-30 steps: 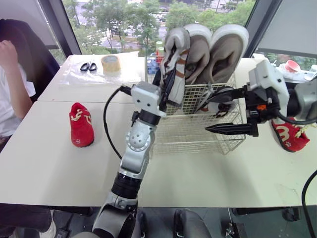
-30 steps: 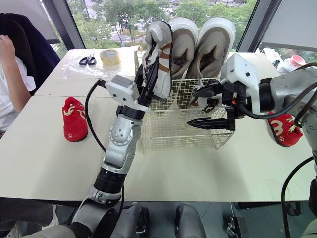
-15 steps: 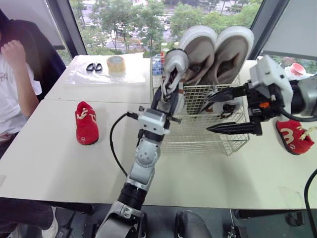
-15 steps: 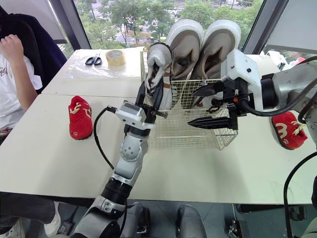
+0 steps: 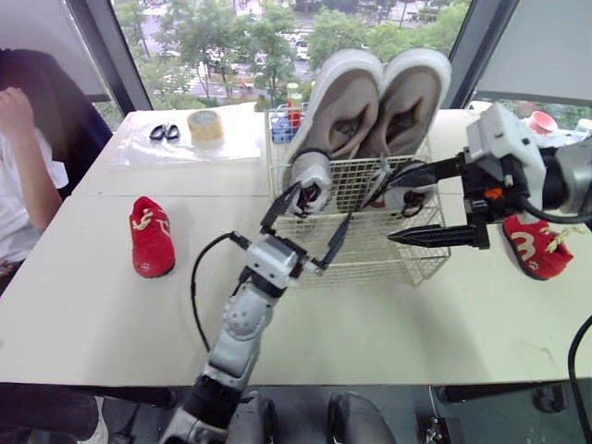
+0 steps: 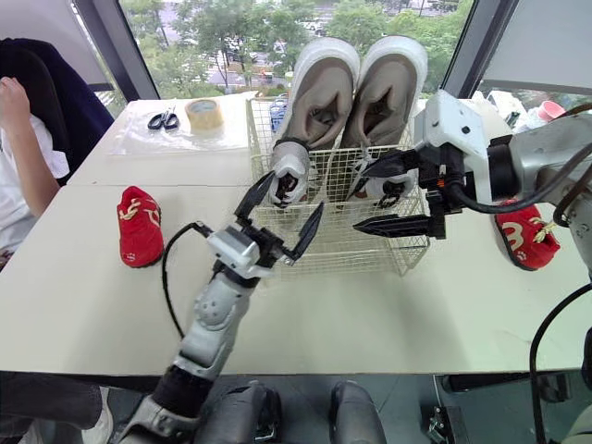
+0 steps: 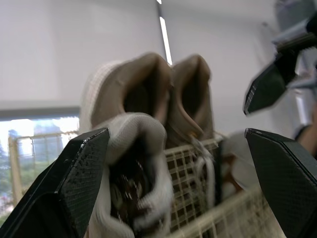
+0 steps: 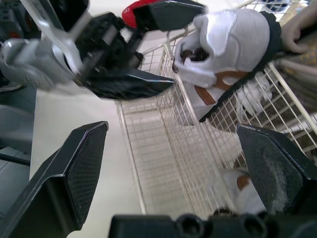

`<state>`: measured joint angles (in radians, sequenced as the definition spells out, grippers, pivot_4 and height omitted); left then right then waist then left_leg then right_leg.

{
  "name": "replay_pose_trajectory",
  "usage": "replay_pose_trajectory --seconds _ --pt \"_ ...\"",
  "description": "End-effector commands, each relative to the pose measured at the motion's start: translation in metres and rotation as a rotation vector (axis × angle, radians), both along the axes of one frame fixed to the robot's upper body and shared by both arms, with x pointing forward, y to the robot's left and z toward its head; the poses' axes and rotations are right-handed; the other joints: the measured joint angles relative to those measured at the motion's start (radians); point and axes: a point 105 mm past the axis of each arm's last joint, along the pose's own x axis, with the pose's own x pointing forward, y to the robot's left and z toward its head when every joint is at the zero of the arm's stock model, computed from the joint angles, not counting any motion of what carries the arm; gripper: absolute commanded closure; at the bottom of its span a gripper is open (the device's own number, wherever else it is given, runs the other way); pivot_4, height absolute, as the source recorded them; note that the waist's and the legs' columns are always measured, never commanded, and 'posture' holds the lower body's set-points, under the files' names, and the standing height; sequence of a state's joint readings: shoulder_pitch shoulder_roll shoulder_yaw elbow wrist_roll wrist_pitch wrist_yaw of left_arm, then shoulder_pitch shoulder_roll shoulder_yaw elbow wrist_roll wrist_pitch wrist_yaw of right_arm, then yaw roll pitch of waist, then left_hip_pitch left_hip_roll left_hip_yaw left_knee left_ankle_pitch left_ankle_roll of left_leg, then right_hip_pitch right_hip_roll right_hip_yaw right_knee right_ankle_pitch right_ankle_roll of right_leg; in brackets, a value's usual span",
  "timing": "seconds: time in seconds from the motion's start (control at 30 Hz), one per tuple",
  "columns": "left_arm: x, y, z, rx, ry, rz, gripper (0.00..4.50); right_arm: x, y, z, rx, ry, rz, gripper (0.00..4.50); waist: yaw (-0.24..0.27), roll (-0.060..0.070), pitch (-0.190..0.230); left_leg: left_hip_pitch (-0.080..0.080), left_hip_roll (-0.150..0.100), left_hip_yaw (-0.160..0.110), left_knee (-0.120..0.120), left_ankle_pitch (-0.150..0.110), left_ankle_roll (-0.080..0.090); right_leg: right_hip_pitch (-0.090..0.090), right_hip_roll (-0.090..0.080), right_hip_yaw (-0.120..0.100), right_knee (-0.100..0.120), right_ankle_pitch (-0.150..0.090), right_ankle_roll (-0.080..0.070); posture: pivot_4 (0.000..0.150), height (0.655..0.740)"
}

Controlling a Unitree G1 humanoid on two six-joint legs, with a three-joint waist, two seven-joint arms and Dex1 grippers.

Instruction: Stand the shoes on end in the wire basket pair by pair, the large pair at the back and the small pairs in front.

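Left eye view showed the wire basket (image 5: 407, 264) on the desk (image 5: 92, 305), with the large beige pair (image 5: 407, 92) stood on end, side by side, against its far wall. A small white shoe (image 5: 310, 176) with brown trim stood upright in the near left part of the basket, just in front of the left large shoe. A second small white shoe (image 5: 418, 196) sat in the right part, partly hidden behind my right arm.

My left pincer (image 5: 322, 202) hung at the near left of the basket, spread wide and holding nothing. In the left wrist view the small white shoe lay between its fingers (image 7: 74, 183) but apart from both. My right pincer (image 5: 388, 213) was also spread wide and empty, reaching in from the right over the basket.

One red shoe (image 5: 151, 236) lay on the desk well to the left of the basket, and another red shoe (image 5: 532, 245) lay to its right. Scissors (image 5: 165, 132) and a tape roll (image 5: 204, 125) sat on the far left of the desk. A person's arm (image 5: 23, 166) showed at the left edge.
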<state>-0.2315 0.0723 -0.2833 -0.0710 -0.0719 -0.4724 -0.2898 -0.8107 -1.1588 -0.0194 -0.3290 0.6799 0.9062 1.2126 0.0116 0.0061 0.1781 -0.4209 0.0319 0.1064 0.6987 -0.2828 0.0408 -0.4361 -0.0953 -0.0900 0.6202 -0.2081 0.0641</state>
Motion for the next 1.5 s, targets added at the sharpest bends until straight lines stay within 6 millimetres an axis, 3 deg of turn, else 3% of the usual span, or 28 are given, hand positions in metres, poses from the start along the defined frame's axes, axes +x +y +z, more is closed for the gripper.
replay_pose_trajectory --seconds 0.03,0.13,0.27,0.33,0.57,0.7,0.73,0.87,1.0,1.33,1.43,1.5 --pt "0.002 0.028 0.008 0.028 0.103 -0.074 0.02 0.0 -0.013 0.012 0.026 -0.054 -0.062 0.0 -0.001 0.0 0.0 0.0 0.0 0.0 0.0 0.0 0.0 0.0 0.0 0.0 0.0 0.0 -0.001 0.15 0.74" --pt "0.001 0.04 0.022 0.071 0.095 -0.094 0.02 0.002 -0.024 0.01 0.021 -0.057 -0.116 0.0 0.002 0.001 0.0 -0.001 0.0 0.0 0.001 0.0 -0.001 -0.001 0.0 0.0 0.0 0.0 -0.001 0.15 0.74" --pt "0.021 0.087 0.077 0.061 0.023 0.015 0.02 0.01 -0.06 0.013 0.05 -0.094 -0.292 0.0 0.006 -0.004 0.003 -0.007 -0.003 0.0 0.002 0.001 -0.001 -0.004 -0.001 0.0 -0.003 0.0 0.0 0.15 0.74" --pt "0.024 0.098 0.089 0.076 0.034 0.009 0.02 0.014 -0.074 0.014 0.062 -0.112 -0.365 0.0 0.002 -0.003 0.003 -0.008 -0.003 0.001 0.002 0.001 0.0 -0.004 0.0 0.0 -0.004 0.002 0.003 0.15 0.74" --pt "-0.011 0.107 0.078 0.269 0.424 -0.442 0.02 0.027 -0.157 0.002 0.125 -0.148 -0.767 0.0 -0.003 -0.003 0.003 -0.006 -0.002 0.004 0.0 0.003 -0.006 -0.004 0.002 0.002 -0.003 0.001 0.006 0.15 0.74" --pt "-0.038 0.102 0.056 0.368 0.597 -0.62 0.02 0.037 -0.222 -0.03 0.114 -0.132 -1.123 0.0 -0.001 -0.003 0.003 -0.006 -0.002 0.004 0.0 0.004 -0.007 -0.004 0.002 0.002 -0.003 0.0 0.004 0.15 0.74" --pt "-0.04 0.1 0.053 0.381 0.604 -0.628 0.02 0.038 -0.23 -0.036 0.11 -0.126 -1.169 0.0 0.0 -0.003 0.003 -0.005 -0.002 0.004 0.0 0.004 -0.007 -0.004 0.002 0.002 -0.003 -0.001 0.003 0.15 0.74" --pt "-0.047 0.093 0.048 0.417 0.62 -0.671 0.02 0.043 -0.249 -0.058 0.139 -0.078 -1.281 0.0 -0.002 -0.002 0.003 -0.005 -0.002 0.004 0.0 0.004 -0.007 -0.004 0.003 0.003 -0.003 -0.001 0.002 0.15 0.74" --pt "-0.05 0.088 0.042 0.443 0.625 -0.683 0.02 0.046 -0.271 -0.106 0.107 -0.001 -1.4 0.0 -0.006 -0.003 0.003 -0.005 -0.002 0.004 -0.001 0.005 -0.009 -0.004 0.005 0.004 -0.002 0.0 0.004 0.15 0.74" --pt "-0.051 0.081 0.041 0.437 0.618 -0.647 0.02 0.05 -0.292 -0.154 0.093 0.091 -1.487 0.0 -0.01 -0.001 0.003 -0.004 -0.001 0.005 -0.001 0.006 -0.01 -0.004 0.006 0.006 -0.002 0.001 0.005 0.15 0.74" --pt "-0.05 0.081 0.04 0.434 0.623 -0.629 0.0 0.053 -0.292 -0.156 0.135 0.098 -1.488 0.93 -0.011 -0.001 0.003 -0.004 -0.001 0.005 -0.001 0.006 -0.01 -0.004 0.006 0.006 -0.002 0.001 0.005 0.15 0.74" --pt "-0.049 0.082 0.04 0.426 0.623 -0.619 0.0 0.054 -0.292 -0.157 0.156 0.104 -1.491 1.88 -0.011 -0.001 0.003 -0.004 -0.001 0.005 -0.001 0.006 -0.01 -0.004 0.006 0.007 -0.002 0.001 0.006 0.15 0.74"
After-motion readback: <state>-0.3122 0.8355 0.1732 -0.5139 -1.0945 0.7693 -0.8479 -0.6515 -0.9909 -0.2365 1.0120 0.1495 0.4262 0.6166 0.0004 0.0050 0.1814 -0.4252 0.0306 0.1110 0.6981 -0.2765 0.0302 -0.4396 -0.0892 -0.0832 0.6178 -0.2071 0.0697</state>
